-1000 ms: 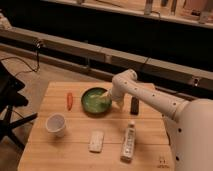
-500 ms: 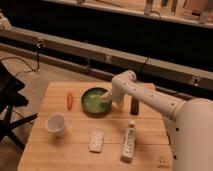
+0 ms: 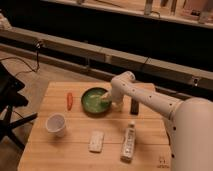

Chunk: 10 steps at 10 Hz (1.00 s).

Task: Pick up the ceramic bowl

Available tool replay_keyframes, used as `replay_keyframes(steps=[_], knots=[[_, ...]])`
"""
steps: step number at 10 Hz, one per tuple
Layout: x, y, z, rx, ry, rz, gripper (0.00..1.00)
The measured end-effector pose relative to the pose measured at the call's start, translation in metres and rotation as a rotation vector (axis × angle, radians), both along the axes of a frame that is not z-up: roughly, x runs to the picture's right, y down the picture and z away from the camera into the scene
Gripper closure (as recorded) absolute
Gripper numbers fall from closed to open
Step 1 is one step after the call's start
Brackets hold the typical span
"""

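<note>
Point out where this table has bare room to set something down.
Free: the front-left corner below the white cup, and the strip between cup and ceramic bowl. Crowded: the far middle, where the gripper sits at the bowl's right rim, carrot left, dark bottle right; front holds packet and bottle.

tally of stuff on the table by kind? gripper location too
Ceramic bowl: 1
White cup: 1
Carrot: 1
Bottle lying flat: 1
Flat white packet: 1
Small dark upright item: 1
Total: 6
Gripper: at the ceramic bowl's right rim.
</note>
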State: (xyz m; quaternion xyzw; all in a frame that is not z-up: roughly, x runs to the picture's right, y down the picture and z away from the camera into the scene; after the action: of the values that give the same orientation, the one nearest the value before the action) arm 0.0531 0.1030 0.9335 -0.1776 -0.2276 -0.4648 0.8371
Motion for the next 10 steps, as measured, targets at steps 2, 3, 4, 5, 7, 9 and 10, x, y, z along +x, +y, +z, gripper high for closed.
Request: replay_keyframes(steps=[2,3,4,5,7,9,10], knots=[[-0.002,-0.002,-0.008,0.030,0.001,-0.054,0.50],[-0.008,-0.004,-0.012,0.049,0.004,-0.078,0.62],[-0.010,-0.005,-0.015,0.058,0.007,-0.084,0.74],[-0.011,-0.005,-0.015,0.065,-0.001,-0.084,0.86],[-0.015,-0.012,-0.027,0.076,-0.071,-0.060,1.00],[-0.010,-0.027,-0.046,0.113,-0.226,0.026,1.00],[-0.009,-0.033,-0.049,0.128,-0.234,0.034,1.00]])
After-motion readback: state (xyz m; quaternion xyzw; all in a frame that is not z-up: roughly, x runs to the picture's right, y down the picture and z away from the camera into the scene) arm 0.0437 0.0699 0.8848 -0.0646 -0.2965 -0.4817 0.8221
